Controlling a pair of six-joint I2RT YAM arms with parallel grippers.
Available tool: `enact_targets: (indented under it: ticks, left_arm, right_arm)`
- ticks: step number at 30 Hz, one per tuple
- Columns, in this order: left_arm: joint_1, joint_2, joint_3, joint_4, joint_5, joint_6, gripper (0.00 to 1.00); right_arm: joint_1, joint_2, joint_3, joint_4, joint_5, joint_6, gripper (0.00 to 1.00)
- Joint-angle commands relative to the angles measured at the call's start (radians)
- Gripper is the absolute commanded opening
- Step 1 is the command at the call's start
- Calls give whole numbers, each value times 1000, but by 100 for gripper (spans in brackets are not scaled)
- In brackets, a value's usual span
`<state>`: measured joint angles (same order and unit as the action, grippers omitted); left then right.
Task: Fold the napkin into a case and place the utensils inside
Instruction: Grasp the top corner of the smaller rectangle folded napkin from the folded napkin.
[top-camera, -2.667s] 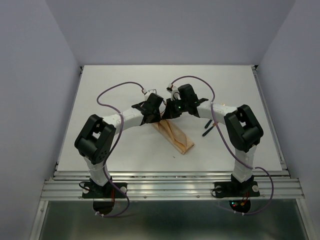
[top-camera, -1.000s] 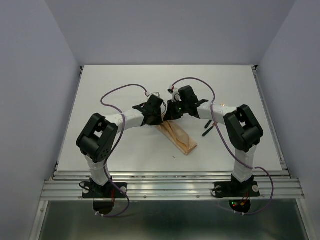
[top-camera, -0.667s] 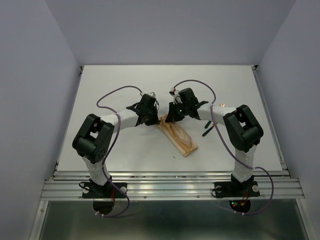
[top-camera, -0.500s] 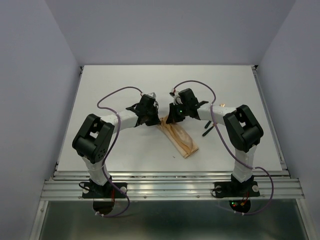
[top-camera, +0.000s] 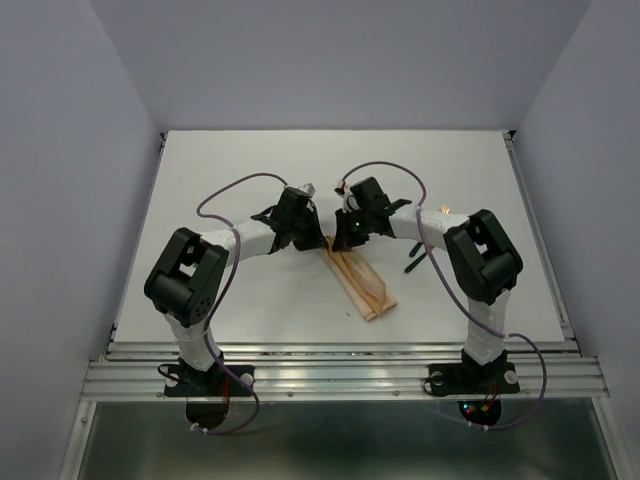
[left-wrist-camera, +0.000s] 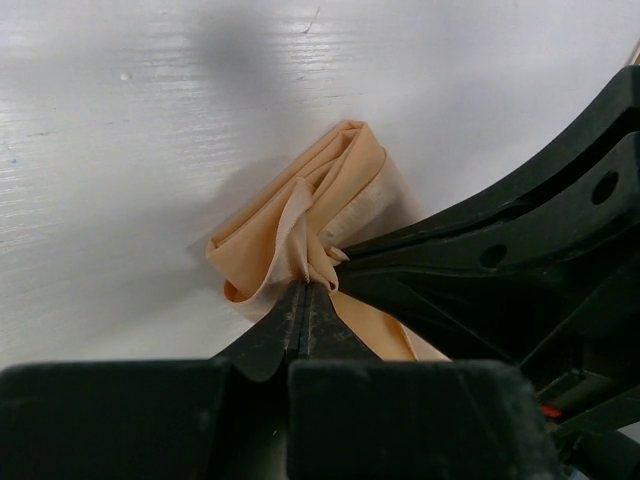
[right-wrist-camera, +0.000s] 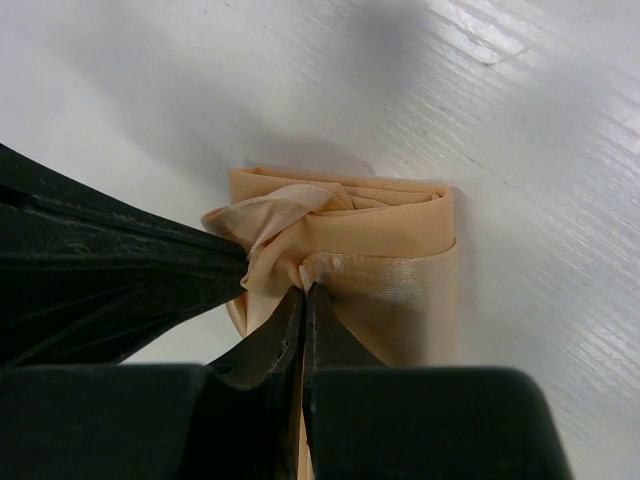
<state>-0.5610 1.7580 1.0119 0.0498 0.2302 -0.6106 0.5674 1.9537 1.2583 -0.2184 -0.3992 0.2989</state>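
Narrower now, the folded napkin (top-camera: 362, 286) lies diagonally at frame centre; left gripper (left-wrist-camera: 305, 292) and right gripper (right-wrist-camera: 303, 292), both clamped tight, pinch its upper end, utensils (top-camera: 412, 262) lying just right of it.

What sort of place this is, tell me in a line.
Probably a robot lab test cell: a white table boxed in by plain grey walls, with a left arm and right arm bolted to an aluminium rail.
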Motion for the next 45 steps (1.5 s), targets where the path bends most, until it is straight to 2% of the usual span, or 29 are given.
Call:
enact_targets:
  ticks: [1, 13, 20, 24, 29, 31, 32, 35, 39, 43, 45]
  left_arm:
    - [4, -57, 7, 48, 34, -12, 0]
    - [6, -46, 8, 64, 63, -18, 0]
    - [4, -48, 4, 74, 72, -17, 0]
    - [4, -35, -1, 65, 54, -8, 0]
    - [6, -38, -13, 55, 38, 9, 0]
    - [7, -41, -16, 53, 35, 11, 0]
    - [9, -43, -15, 48, 29, 14, 0]
    - [12, -42, -3, 25, 17, 26, 0]
    - [18, -40, 10, 10, 17, 48, 0]
    - [27, -45, 7, 4, 17, 57, 0]
    - [29, -46, 4, 4, 18, 58, 0]
  right_arm:
    - [34, 33, 79, -47, 60, -11, 1]
    - [54, 70, 159, -93, 132, 5, 1]
    - [54, 80, 150, -102, 142, 0, 1]
    - [54, 16, 102, -18, 105, 25, 1]
    - [54, -68, -23, 186, 36, 78, 1]
    - [54, -94, -57, 270, 25, 101, 5]
    - [54, -102, -86, 292, 31, 111, 16]
    - [54, -142, -149, 375, 59, 135, 28]
    - [54, -134, -151, 387, 45, 140, 30]
    - [54, -141, -158, 389, 46, 155, 41]
    - [54, -151, -161, 390, 54, 161, 42]
